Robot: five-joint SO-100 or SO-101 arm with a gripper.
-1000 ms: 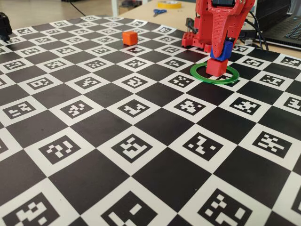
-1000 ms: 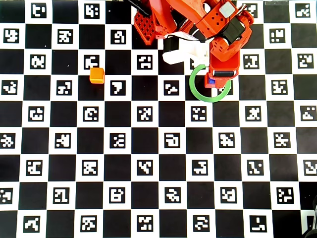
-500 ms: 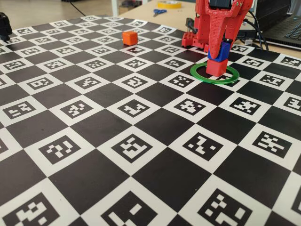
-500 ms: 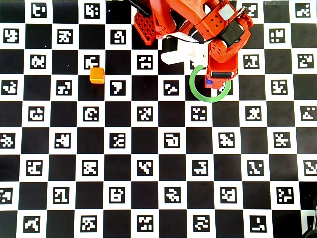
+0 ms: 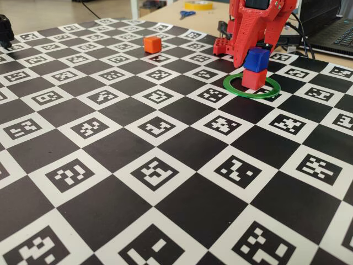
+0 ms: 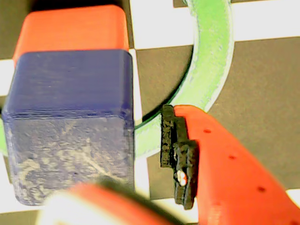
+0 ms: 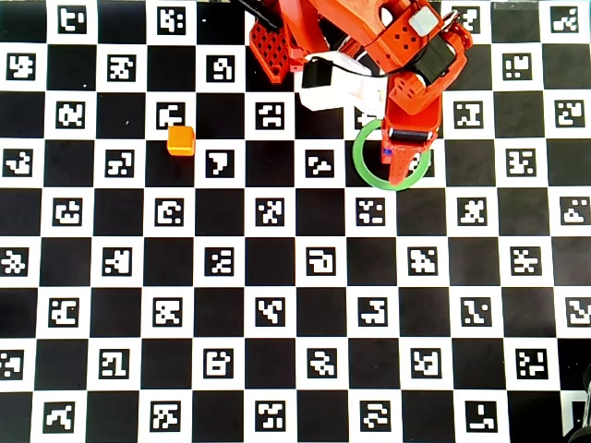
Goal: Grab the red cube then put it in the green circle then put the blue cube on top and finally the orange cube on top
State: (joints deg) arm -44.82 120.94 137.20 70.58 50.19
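Observation:
The red cube [image 5: 253, 79] sits inside the green circle [image 5: 234, 85], and the blue cube [image 5: 257, 59] rests on top of it. My gripper [image 5: 253, 57] straddles the blue cube, open, with a gap between the cube and the finger pad [image 6: 174, 140] in the wrist view. There the blue cube [image 6: 70, 122] fills the left side, with the red cube [image 6: 75, 28] beyond it and the green circle [image 6: 211, 61] to the right. From overhead the gripper [image 7: 402, 159] covers most of the stack over the green circle [image 7: 362, 157]. The orange cube [image 5: 152, 44] [image 7: 181, 140] stands apart, far to the left.
A checkerboard mat of printed markers [image 5: 160, 171] covers the table. The arm's red base [image 7: 277, 46] stands at the mat's far edge. Beyond the mat lie scissors [image 5: 187, 14], a yellow tape roll [image 5: 198, 5] and a laptop [image 5: 336, 33].
The jaws have opened and let go of the blue cube, which now stands free on the red cube. The gripper has lifted slightly.

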